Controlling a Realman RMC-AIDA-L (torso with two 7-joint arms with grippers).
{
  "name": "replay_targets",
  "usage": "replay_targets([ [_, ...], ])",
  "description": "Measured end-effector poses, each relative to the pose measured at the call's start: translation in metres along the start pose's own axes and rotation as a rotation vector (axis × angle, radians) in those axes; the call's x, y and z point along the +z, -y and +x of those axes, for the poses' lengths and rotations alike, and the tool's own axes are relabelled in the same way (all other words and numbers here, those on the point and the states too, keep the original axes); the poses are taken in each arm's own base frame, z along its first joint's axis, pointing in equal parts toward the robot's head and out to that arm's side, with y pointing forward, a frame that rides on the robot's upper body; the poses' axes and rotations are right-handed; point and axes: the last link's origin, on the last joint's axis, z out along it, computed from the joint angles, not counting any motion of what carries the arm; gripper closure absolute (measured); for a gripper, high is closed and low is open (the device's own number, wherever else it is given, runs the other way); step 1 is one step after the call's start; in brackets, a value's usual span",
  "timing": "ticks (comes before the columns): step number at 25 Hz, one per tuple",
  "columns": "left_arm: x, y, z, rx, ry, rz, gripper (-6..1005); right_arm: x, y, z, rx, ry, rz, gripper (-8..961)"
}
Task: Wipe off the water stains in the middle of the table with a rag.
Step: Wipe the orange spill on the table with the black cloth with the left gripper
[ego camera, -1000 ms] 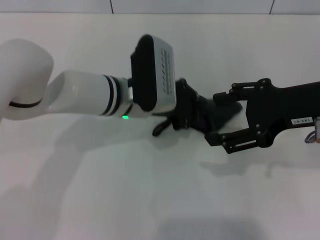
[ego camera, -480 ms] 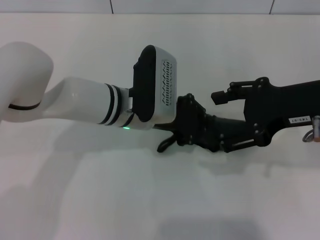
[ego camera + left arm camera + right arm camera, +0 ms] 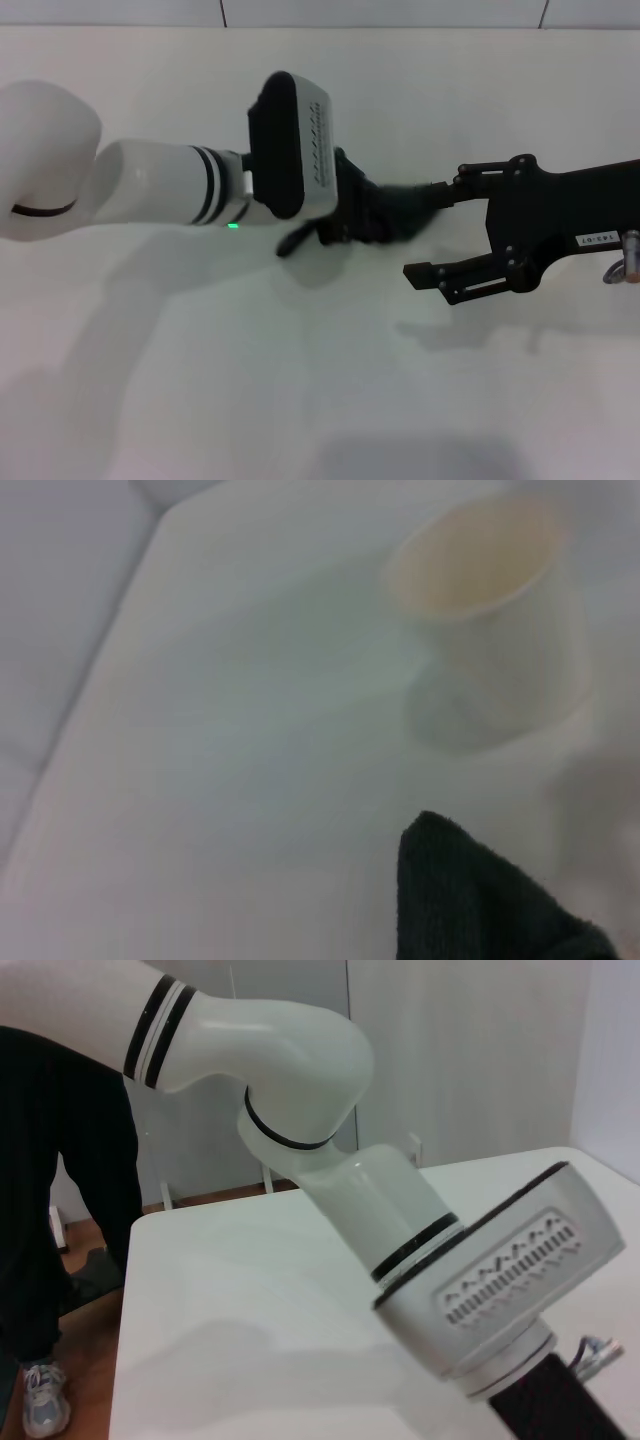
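Note:
The rag [image 3: 400, 205], a dark cloth, hangs just above the white table [image 3: 300, 380] at mid-right, and my left gripper [image 3: 368, 215] is shut on its left end. My right gripper [image 3: 425, 230] reaches in from the right and is open, its upper finger at the rag's right tip and its lower finger apart below. In the left wrist view a corner of the rag [image 3: 480, 905] shows over the table [image 3: 220, 740]. The water stains show in no view.
A white paper cup [image 3: 490, 610] stands on the table beyond the rag in the left wrist view. The right wrist view shows my left arm's wrist block [image 3: 500, 1280], the table's edge [image 3: 125, 1290] and a person's dark legs [image 3: 60, 1160] beside it.
My right gripper has stayed open. The left arm has drawn back to the left and a little farther away, taking the rag with it.

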Motion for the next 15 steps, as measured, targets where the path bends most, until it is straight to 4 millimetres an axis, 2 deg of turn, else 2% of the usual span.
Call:
replay_targets([
  [3,-0.003,0.011,-0.009,-0.010,0.046,0.061,894,0.000,0.000,0.000,0.000,0.000,-0.001,112],
  [8,-0.008,0.023,-0.014,-0.025,0.056,0.114,891,0.000,0.000,0.000,0.001,-0.001,-0.001,112],
  [15,-0.004,0.015,0.000,0.010,0.004,0.050,887,0.000,0.000,0.001,0.002,-0.002,-0.001,111],
])
